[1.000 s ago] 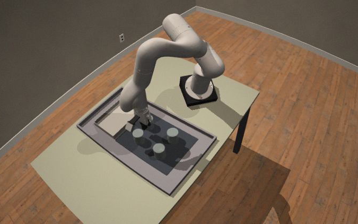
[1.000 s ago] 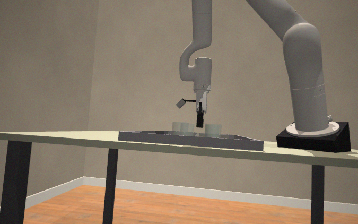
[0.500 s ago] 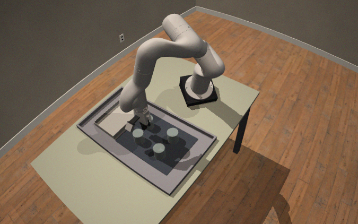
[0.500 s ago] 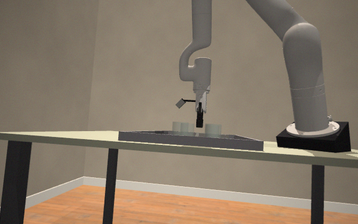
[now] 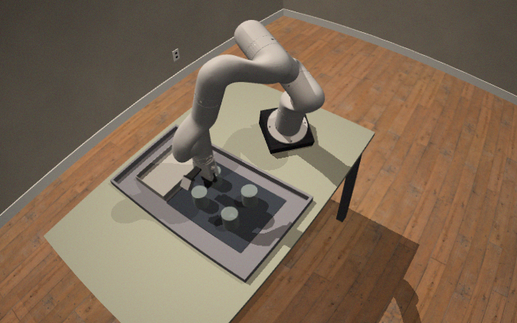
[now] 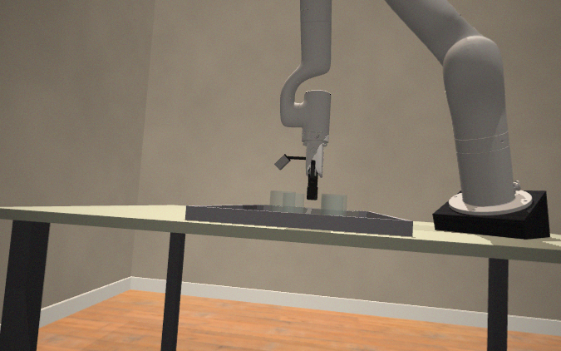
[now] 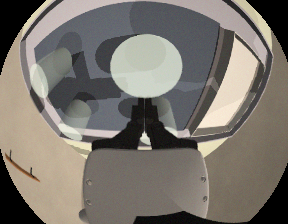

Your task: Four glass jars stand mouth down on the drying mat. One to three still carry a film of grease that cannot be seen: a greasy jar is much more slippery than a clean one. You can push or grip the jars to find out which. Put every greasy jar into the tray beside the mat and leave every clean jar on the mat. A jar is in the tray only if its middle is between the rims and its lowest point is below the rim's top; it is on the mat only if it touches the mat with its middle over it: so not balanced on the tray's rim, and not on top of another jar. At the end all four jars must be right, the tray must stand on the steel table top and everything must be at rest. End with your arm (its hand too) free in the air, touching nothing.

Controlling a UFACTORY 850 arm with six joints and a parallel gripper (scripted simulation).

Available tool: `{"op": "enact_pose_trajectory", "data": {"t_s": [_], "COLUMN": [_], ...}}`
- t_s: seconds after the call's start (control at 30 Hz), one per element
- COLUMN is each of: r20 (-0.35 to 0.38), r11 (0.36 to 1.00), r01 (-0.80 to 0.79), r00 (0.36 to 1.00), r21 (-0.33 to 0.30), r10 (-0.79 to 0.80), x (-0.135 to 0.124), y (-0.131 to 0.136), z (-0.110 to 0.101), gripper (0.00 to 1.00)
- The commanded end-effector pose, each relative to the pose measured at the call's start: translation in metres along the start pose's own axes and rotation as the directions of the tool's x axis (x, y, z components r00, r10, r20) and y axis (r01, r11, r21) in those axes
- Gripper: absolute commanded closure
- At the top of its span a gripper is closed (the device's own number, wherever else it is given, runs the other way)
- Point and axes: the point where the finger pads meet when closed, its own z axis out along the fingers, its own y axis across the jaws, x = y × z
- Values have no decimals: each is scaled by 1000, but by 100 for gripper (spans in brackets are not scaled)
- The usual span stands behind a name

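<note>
Four pale green glass jars stand on the dark drying mat (image 5: 276, 198) (image 7: 190, 45). The front-left jar (image 5: 199, 194) (image 7: 146, 65) is nearest the tray's front corner. The back-left jar (image 5: 217, 171) (image 7: 167, 116) is partly hidden by the gripper. The other two are the back-right jar (image 5: 249, 194) (image 7: 76, 117) and the front-right jar (image 5: 230, 217) (image 7: 51, 72). The cream tray (image 5: 159, 178) (image 7: 235, 85) beside the mat holds no jar. My gripper (image 5: 208, 183) (image 6: 312, 199) (image 7: 144, 103) is shut and empty, low between the two left jars. Contact cannot be told.
The mat and tray lie on a grey steel top (image 5: 195, 230) with a raised rim (image 6: 251, 217) all round. The arm's black base block (image 5: 288, 142) (image 6: 491, 218) stands on the table behind it. The wrist camera (image 5: 186, 182) (image 6: 282, 161) sticks out low near the tray's edge.
</note>
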Motion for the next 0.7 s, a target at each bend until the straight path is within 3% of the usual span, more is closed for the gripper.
{"op": "enact_pose_trajectory", "data": {"t_s": [0.0, 0.67], "r20": [-1, -1], "r11": [1000, 1000], "r01": [0, 0], "r00": [1000, 1000], "r21": [-1, -1], "r10": [0, 0], "x": [1, 3], "y": [0, 0], "z": [0, 0], "gripper": [100, 100]}}
